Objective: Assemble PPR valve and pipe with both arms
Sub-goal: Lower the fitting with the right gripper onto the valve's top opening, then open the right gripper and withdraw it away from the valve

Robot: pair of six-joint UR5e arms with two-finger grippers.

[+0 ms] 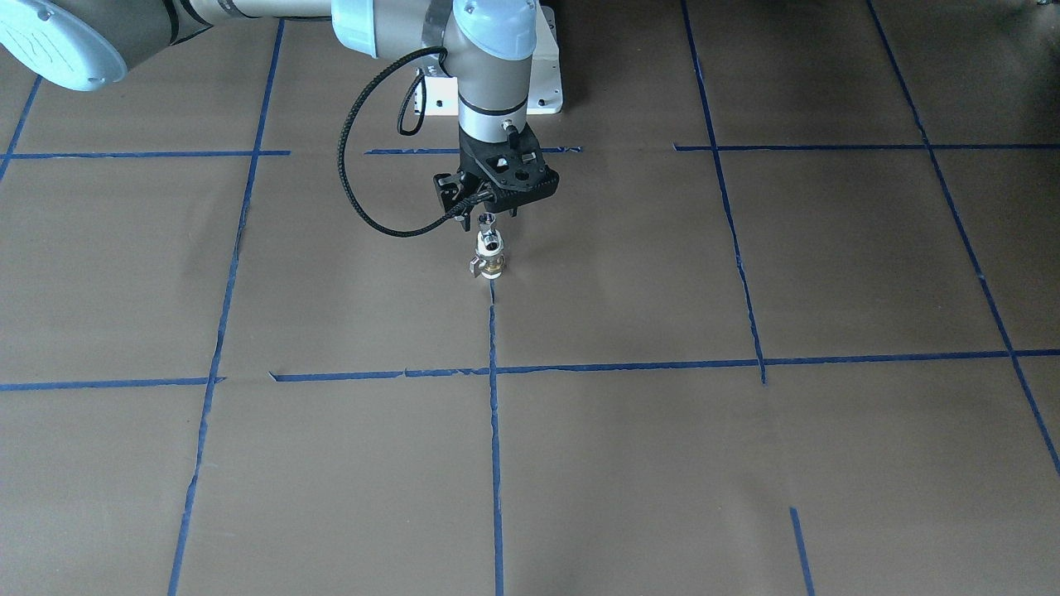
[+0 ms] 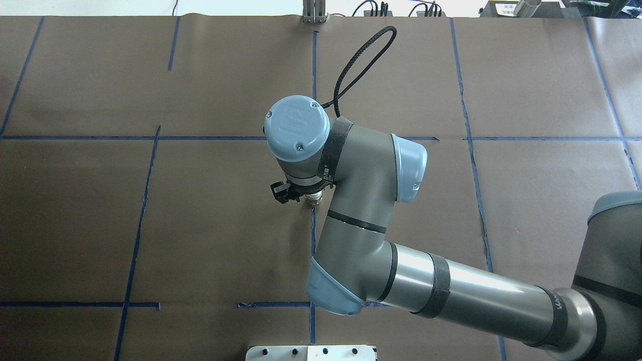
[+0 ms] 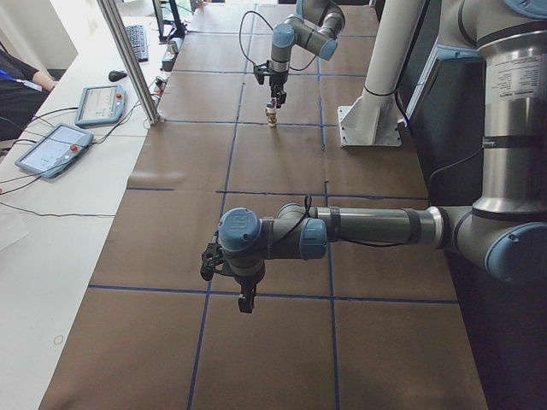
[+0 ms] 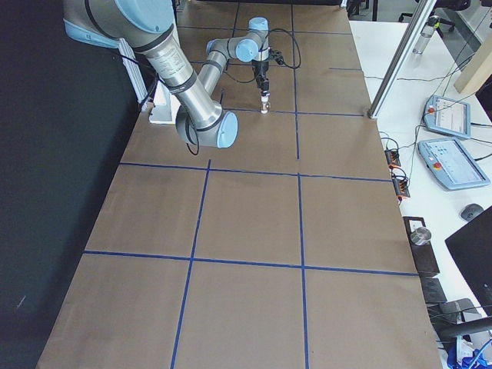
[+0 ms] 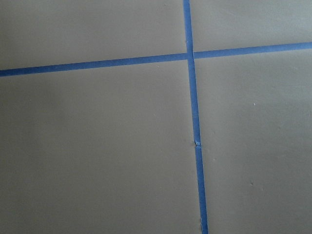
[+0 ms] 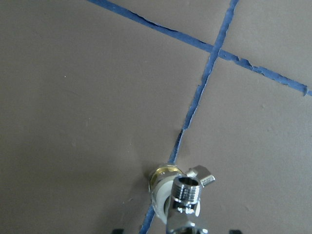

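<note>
Where the front-facing camera looks down, the right gripper [image 1: 493, 212] hangs right over the pipe [image 1: 489, 240]. The pipe stands upright on top of the PPR valve [image 1: 490, 266], and the stack sits on the worktop [image 1: 745, 463] over a blue tape line [image 1: 494, 348]. Overhead: the right arm [image 2: 451, 291] covers most of the stack, and just the valve's brass edge peeks out under the wrist. Left side view: the left gripper [image 3: 245, 306] hangs high over the worktop, well apart from the stack; can't tell how its jaws stand. Right wrist view: the pipe's chrome top sits between the jaw tips with a gap on each side, so the jaws are spread, pinching nothing. Left wrist view: worktop and crossing tape lines.
</note>
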